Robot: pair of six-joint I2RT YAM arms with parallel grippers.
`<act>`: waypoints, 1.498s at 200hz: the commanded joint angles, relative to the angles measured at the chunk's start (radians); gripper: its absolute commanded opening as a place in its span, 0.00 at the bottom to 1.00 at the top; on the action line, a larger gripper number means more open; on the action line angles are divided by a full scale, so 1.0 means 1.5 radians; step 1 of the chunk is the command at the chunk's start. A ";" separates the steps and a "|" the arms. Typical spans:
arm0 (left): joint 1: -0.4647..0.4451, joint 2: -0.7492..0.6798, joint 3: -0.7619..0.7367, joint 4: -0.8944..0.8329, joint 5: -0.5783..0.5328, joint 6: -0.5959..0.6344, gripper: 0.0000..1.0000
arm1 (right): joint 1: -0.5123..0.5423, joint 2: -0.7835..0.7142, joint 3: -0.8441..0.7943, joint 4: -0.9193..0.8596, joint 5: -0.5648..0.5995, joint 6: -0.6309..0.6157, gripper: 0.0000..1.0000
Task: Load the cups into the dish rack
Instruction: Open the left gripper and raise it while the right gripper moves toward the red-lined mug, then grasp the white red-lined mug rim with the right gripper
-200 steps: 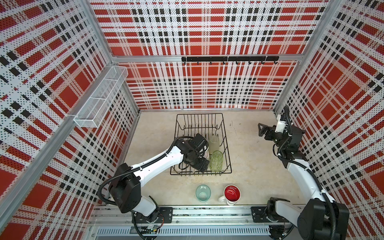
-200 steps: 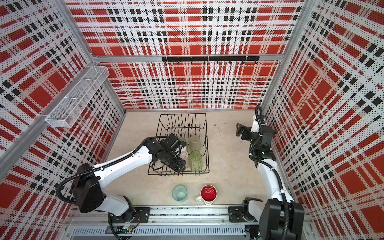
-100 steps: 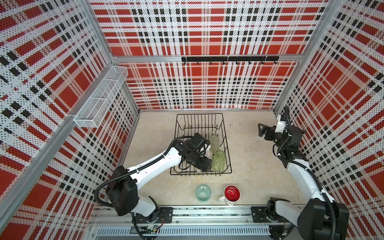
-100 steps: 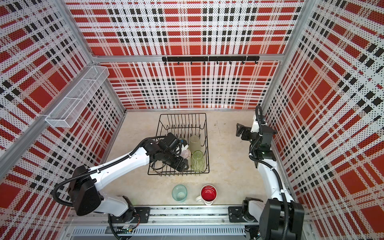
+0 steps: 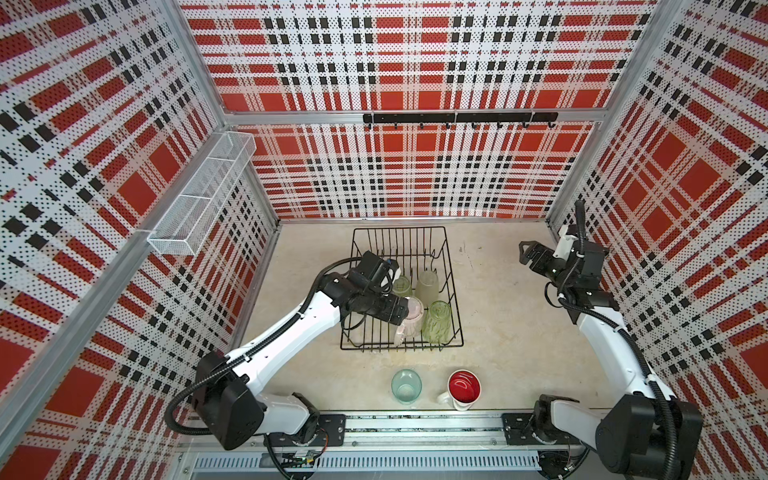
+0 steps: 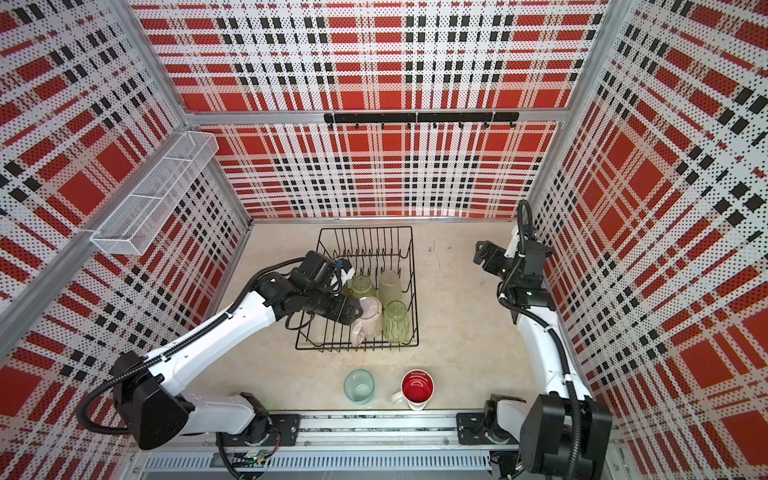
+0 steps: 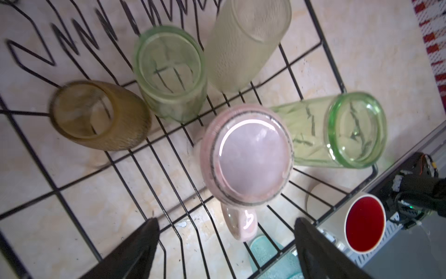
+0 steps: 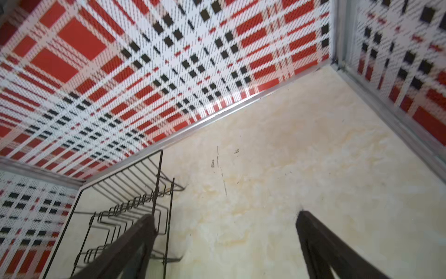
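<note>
Both top views look steeply down from high above the near edge of the bench (image 5: 498,316) toward the back wall (image 5: 415,174), taking in the whole scene. The left wrist camera hangs close over the dish rack (image 7: 58,190), facing down. The right wrist camera, farther off and angled toward the back wall, shares only the rack's far corner.

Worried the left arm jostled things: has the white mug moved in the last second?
No. The white mug stands in the same spot by the front rail, right of the teal cup.
</note>
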State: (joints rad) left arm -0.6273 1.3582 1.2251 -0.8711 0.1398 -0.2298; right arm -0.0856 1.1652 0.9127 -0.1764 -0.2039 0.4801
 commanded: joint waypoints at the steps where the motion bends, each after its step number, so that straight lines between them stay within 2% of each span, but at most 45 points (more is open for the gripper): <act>1: 0.034 -0.024 0.049 0.005 -0.032 0.025 0.92 | 0.059 -0.011 0.013 -0.113 0.052 -0.004 0.94; 56: 0.104 -0.058 0.060 0.115 -0.053 0.053 0.93 | 0.128 -0.048 0.012 -0.281 0.064 0.005 0.95; 83: 0.127 -0.066 0.049 0.174 -0.124 0.052 0.94 | 0.137 -0.062 0.027 -0.369 0.099 0.005 0.97; 94: 0.134 -0.066 0.044 0.199 -0.146 0.052 0.94 | 0.137 -0.070 0.026 -0.395 0.079 0.004 0.95; 115: 0.148 -0.068 0.030 0.249 -0.153 0.050 0.95 | 0.139 -0.050 0.046 -0.501 0.026 -0.055 0.91; 139: 0.165 -0.075 0.002 0.308 -0.150 0.043 0.97 | 0.166 -0.025 0.062 -0.615 0.014 -0.078 0.86; 168: 0.185 -0.073 -0.020 0.354 -0.156 0.034 0.97 | 0.263 -0.042 0.039 -0.644 -0.013 -0.049 0.84; 219: 0.210 -0.073 -0.039 0.426 -0.150 0.015 0.97 | 0.383 -0.058 -0.028 -0.658 -0.095 -0.029 0.63; 247: 0.220 -0.077 -0.052 0.444 -0.147 0.004 0.98 | 0.448 -0.061 -0.078 -0.644 -0.119 -0.006 0.61; 299: 0.232 -0.092 -0.088 0.465 -0.138 -0.011 0.98 | 0.468 -0.078 -0.117 -0.601 -0.148 0.013 0.61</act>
State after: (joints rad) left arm -0.2935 1.2518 1.1088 -0.2226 -0.0826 -0.2317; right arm 0.6025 1.0706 0.7410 -1.1156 -0.3977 0.4744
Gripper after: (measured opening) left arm 0.981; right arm 0.609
